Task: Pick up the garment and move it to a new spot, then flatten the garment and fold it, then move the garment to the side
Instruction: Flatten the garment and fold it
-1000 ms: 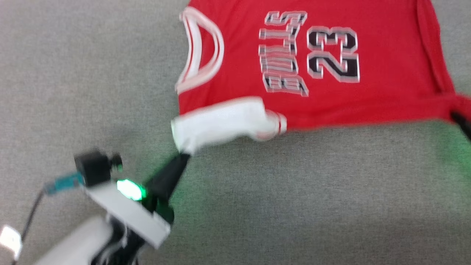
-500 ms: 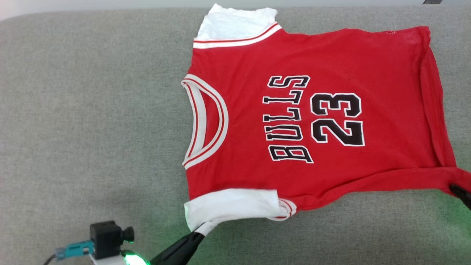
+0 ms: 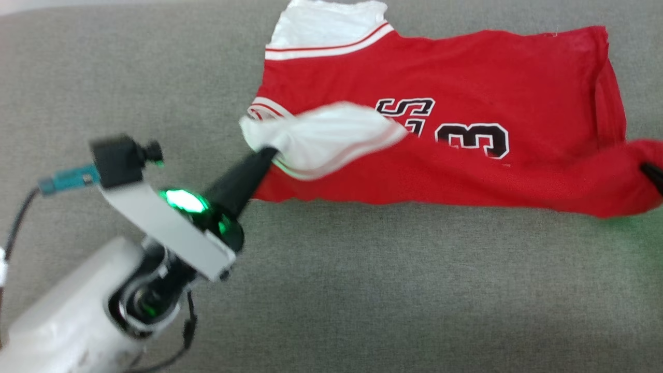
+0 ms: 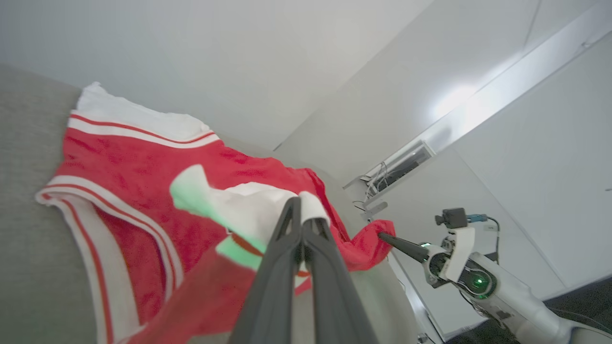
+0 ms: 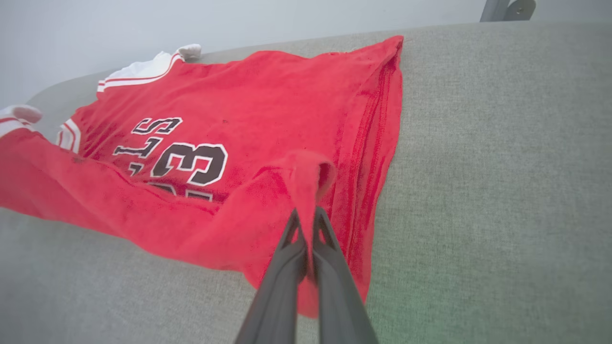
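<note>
**Both grippers on the near edge, first fold half over**

The bright red soft jersey T-shirt with white sleeves (image 3: 466, 67) lies across the grey fabric-covered worktop (image 3: 362, 285), with its neck toward the robot's left and its hem toward its right. The far half rests flat. The near long edge is raised and doubled over the front, hiding the lower part of the black, white-outlined lettering (image 3: 471, 140).

The left gripper (image 3: 267, 153) is clamped tight on the near white sleeve (image 3: 331, 134), holding it up near the striped collar (image 3: 264, 108). The right gripper (image 5: 306, 215) is clamped on the near hem corner (image 5: 306, 177), with red fabric bunched in a small loop above its fingertips. The sleeve is blurred from the head camera, so I cannot say for sure whether it hangs clear of the collar or brushes it.

I judge this to be the first fold, near side onto the middle of the shirt. To do it well, the two grippers should travel together at one height and one pace. The edge between them should be drawn just taut enough not to sag. The right end looks lower and more crumpled than the left, so it wants evening out. The carried edge should meet the middle of the shirt, with the near sleeve landing short of the far white sleeve (image 3: 326, 26). It should come down onto the fabric before either gripper lets go, because a release from height would likely leave a crooked crease.
</note>
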Tool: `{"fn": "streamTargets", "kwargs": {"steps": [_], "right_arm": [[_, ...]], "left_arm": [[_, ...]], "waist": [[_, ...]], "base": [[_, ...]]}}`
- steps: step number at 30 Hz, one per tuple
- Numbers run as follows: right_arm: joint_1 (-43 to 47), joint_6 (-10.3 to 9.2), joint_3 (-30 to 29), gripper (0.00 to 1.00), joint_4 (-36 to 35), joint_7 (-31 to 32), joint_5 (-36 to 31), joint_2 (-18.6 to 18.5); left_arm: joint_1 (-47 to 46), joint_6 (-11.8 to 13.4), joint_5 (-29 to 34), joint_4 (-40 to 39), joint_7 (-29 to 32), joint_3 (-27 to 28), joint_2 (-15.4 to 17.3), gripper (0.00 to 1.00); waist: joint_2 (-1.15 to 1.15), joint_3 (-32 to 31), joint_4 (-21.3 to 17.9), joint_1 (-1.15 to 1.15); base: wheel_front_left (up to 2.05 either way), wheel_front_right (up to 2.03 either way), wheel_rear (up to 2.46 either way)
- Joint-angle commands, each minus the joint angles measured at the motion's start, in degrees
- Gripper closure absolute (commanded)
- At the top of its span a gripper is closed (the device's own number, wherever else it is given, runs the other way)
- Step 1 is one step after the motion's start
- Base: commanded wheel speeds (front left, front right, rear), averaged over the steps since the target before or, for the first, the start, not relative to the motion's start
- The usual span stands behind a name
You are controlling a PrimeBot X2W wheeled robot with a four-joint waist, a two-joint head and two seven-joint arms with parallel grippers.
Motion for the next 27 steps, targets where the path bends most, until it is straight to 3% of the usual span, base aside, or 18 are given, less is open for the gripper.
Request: {"fn": "streamTargets", "kwargs": {"steps": [1,10,18,19,21,22,23,24,25,27], "right_arm": [[-2.6,-0.09,-0.5,1.00,1.2,0.8,-1.2,1.8],[-11.0,-0.09,0.0,1.00,8.9,1.2,-5.5,8.0],[-12.7,-0.09,0.7,1.00,14.0,-2.0,-5.9,10.1],[-12.9,-0.09,0.9,1.00,14.4,-2.5,-5.8,10.4],[-13.3,-0.09,1.5,1.00,15.3,-3.4,-5.9,11.1],[-13.4,-0.09,1.8,0.96,15.8,-3.8,-6.0,11.3],[-13.4,-0.09,2.1,0.62,16.2,-4.2,-6.0,11.5],[-13.2,-0.09,2.3,0.20,16.7,-4.6,-6.1,11.7],[-13.1,-0.09,2.4,0.00,17.2,-5.3,-6.2,11.7],[-12.6,-0.09,2.5,0.00,18.0,-6.4,-6.1,11.6]], "left_arm": [[-2.3,0.0,-0.5,3.0,0.9,0.1,-0.6,1.00],[-8.3,0.0,2.1,18.1,0.0,-1.8,-4.0,1.00],[-10.5,0.1,4.8,26.1,-3.5,-4.3,-6.3,1.00],[-10.6,0.1,5.0,27.1,-3.6,-4.7,-6.6,0.92],[-11.0,0.1,6.4,29.3,-4.0,-5.9,-6.4,0.64],[-11.4,0.1,7.2,30.4,-4.1,-6.5,-6.1,0.52],[-12.0,0.1,8.4,31.6,-4.2,-7.3,-5.7,0.15],[-12.5,0.1,9.6,32.5,-4.3,-8.2,-5.3,0.00],[-13.2,0.1,10.8,33.4,-4.3,-9.0,-4.9,0.00],[-14.9,0.1,13.8,34.5,-4.3,-10.6,-4.4,0.00]], "waist": [[0.00,1.6,-0.8,0.00],[0.00,6.0,-1.8,0.00],[0.00,8.2,-1.3,0.00],[0.00,8.2,-1.3,0.00],[0.00,8.0,-1.4,0.00],[0.00,7.7,-1.4,0.00],[0.00,7.4,-1.4,0.00],[0.00,7.0,-1.4,0.00],[0.00,6.5,-1.4,0.00],[0.00,5.4,-1.3,0.00]], "base": [[0.00,0.00,0.00],[0.00,0.00,0.00],[0.00,0.00,0.00],[0.00,0.00,0.00],[0.00,0.00,0.00],[0.00,0.00,0.00],[0.00,0.00,0.00],[0.00,0.00,0.00],[0.00,0.00,0.00],[0.00,0.00,0.00]]}}
